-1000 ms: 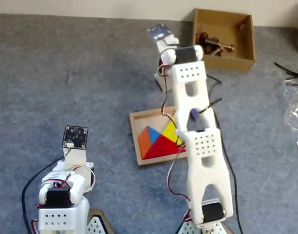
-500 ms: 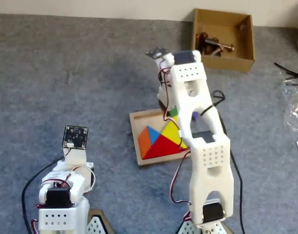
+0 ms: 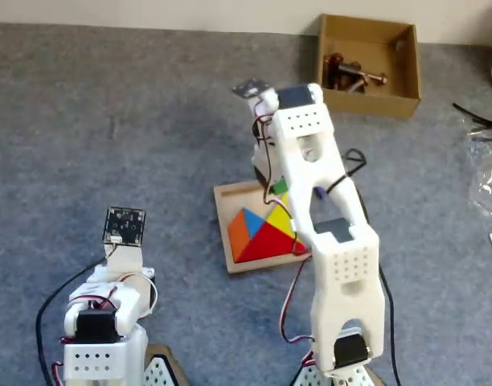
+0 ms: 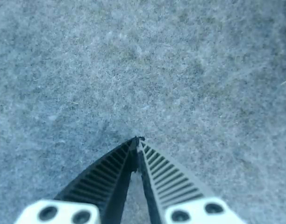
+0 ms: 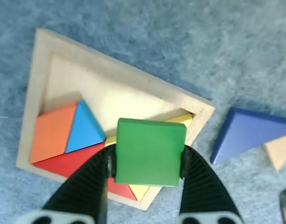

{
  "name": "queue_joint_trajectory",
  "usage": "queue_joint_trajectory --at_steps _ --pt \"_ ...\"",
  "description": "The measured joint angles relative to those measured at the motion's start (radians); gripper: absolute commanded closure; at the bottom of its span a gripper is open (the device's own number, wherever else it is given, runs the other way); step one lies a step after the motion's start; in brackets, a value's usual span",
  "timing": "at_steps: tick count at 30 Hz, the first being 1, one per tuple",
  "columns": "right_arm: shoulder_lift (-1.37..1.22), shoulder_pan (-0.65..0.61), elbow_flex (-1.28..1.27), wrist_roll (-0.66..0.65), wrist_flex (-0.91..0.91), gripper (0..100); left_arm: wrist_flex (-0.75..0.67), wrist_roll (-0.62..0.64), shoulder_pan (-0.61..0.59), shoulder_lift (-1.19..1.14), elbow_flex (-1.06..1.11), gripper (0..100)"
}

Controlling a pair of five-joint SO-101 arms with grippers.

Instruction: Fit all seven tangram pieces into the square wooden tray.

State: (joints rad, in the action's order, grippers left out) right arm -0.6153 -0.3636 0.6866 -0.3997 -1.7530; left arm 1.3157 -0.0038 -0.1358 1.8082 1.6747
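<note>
Found right tool (image 5: 146, 159) clenched on smooth green square block (image 5: 150, 144), held flat, no long axis, sides skewed to wooden tray (image 5: 40, 60) rim underneath. Noted orange parallelogram (image 5: 52, 133), blue triangle (image 5: 84, 130), red triangle (image 5: 77, 161) seated below tool. Found left tool (image 4: 137, 142) clenched, nothing gripped, above fuzzy grey counter (image 4: 133, 56).

Grey felt-like counter (image 3: 109, 121). Square wooden tray (image 3: 236, 197) sits mid-frame, turned slightly askew. Inside, packed touching toward its near side: orange piece (image 3: 239, 231), blue piece (image 3: 252, 219), red piece (image 3: 266, 240), yellow piece (image 3: 281, 217). Far corner bare wood. Right arm (image 3: 318, 185) stretched over the tray; green piece (image 3: 280, 186) visible beneath it. Left arm (image 3: 101, 318) folded near its base, well apart. Cardboard box (image 3: 366, 102) at far right, small brown items inside.
</note>
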Motion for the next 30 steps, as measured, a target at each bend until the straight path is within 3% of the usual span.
queue_joint_trajectory --at_steps 8,19,30 --pt "0.288 -0.035 -0.29 0.028 0.02 95.1 0.0 0.0 0.0 0.0 0.0 99" --pt "0.549 -0.037 -0.756 -0.005 0.318 95.1 0.0 0.0 0.0 0.0 0.0 99" --pt "0.574 -0.035 -1.007 -0.086 0.657 94.7 0.0 0.0 0.0 0.0 0.0 99"
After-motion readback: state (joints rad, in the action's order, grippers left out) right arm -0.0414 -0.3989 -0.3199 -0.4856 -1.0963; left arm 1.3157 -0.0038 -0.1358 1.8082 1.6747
